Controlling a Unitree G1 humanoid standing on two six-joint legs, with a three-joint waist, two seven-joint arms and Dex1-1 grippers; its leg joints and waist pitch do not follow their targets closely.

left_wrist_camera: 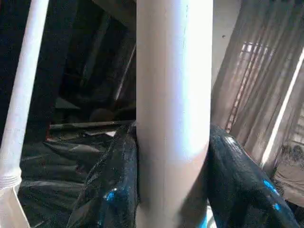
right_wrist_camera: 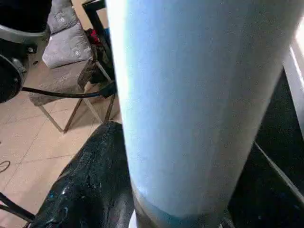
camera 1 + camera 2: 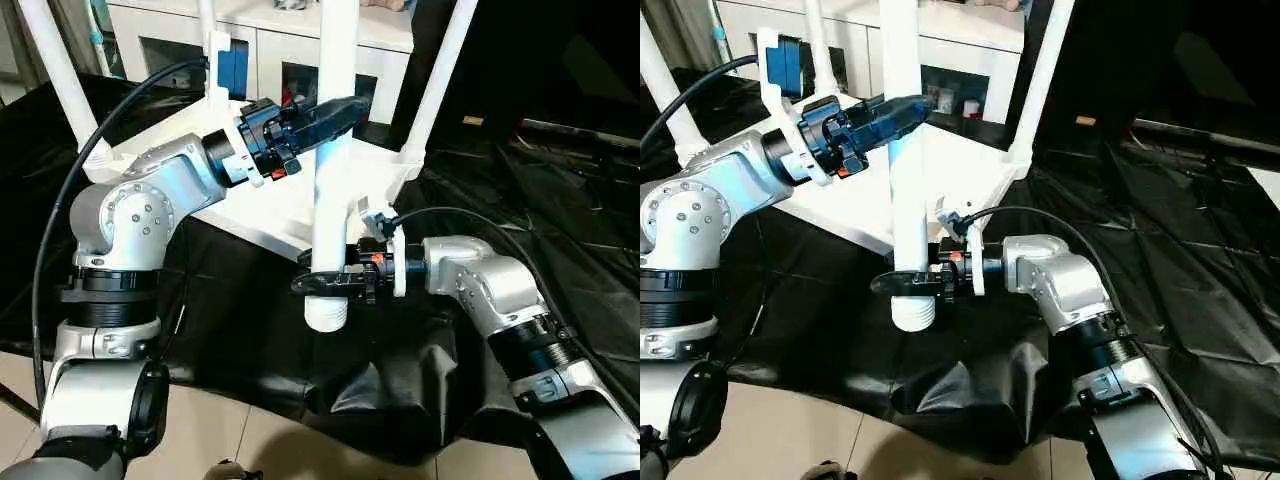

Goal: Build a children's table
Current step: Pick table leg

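The children's table lies upside down on the black sheet, its white top [image 3: 262, 212] low and three tube legs [image 3: 438, 78] rising from its corners. I hold a fourth white leg [image 3: 332, 195] upright just in front of the near corner. Its threaded lower end [image 3: 325, 314] hangs above the sheet. My left gripper [image 3: 335, 115] is shut on this leg high up, and its fingers [image 1: 107, 190] hug the tube on both sides. Close to the bottom end, my right gripper [image 3: 325, 283] is shut on the same leg [image 2: 190, 95].
A white cabinet with glass doors [image 3: 265, 45] stands right behind the table. The black sheet [image 3: 560, 200] covers the floor to the right and front, with bare tiles [image 3: 250, 440] at the near edge. A cushioned chair [image 2: 61, 76] stands off to the side.
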